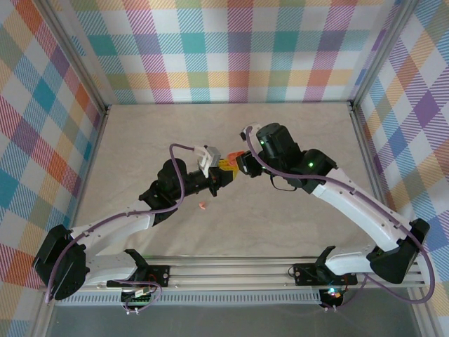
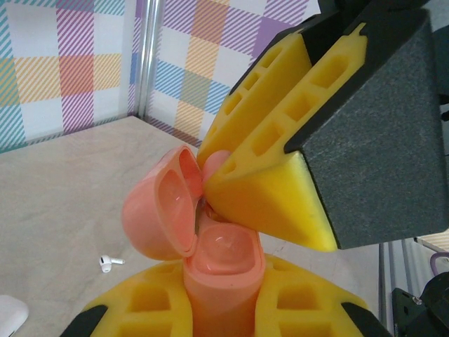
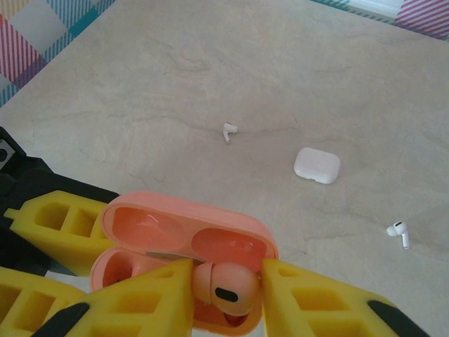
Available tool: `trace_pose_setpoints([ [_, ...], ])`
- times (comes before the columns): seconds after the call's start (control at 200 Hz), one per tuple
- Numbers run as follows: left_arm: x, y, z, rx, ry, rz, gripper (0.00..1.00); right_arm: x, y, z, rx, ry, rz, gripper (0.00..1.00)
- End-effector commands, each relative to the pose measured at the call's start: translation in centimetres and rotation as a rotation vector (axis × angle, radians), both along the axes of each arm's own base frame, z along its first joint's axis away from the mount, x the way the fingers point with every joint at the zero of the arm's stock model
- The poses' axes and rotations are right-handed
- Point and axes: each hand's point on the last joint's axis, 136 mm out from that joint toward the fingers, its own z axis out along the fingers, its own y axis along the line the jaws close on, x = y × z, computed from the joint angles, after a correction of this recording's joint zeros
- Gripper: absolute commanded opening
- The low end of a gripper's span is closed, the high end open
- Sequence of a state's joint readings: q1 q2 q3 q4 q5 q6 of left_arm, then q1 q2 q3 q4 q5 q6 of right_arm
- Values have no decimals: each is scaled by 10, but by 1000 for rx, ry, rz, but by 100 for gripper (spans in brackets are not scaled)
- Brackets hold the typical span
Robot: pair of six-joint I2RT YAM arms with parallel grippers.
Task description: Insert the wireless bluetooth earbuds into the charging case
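Observation:
My left gripper (image 2: pixel 224 312) is shut on the body of a salmon-pink charging case (image 2: pixel 224 263), holding it upright above the table with its lid (image 2: pixel 165 210) hinged open. The right gripper (image 3: pixel 226 291) hovers right over the case (image 3: pixel 186 235). A pink earbud (image 3: pixel 224 288) sits in the case's right-hand well between the yellow fingers (image 3: pixel 309 302). The jaws stand just parted, with a thin gap on one side of the bud. In the top view both grippers meet at the table's middle, left (image 1: pixel 226 170) and right (image 1: pixel 240 160).
A second pink earbud (image 1: pixel 201 206) lies on the table near the left arm. On the beige tabletop lie a shut white case (image 3: pixel 317 165) and two white earbuds (image 3: pixel 229 130) (image 3: pixel 398 232). Plaid walls and metal rails enclose the table.

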State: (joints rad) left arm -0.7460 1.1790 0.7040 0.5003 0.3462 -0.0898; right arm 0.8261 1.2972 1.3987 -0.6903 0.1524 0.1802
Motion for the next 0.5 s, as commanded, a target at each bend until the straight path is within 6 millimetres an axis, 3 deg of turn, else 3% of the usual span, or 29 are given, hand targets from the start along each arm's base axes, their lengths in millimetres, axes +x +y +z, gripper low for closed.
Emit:
trace_pose_setpoints([
  [0.0,-4,-1,55,-118,-112,1,0,-13,7,-2,15,69,40,33],
  [0.495,-4,1,54,-118,-114,10,0,-14,10,13,47,71,44,43],
])
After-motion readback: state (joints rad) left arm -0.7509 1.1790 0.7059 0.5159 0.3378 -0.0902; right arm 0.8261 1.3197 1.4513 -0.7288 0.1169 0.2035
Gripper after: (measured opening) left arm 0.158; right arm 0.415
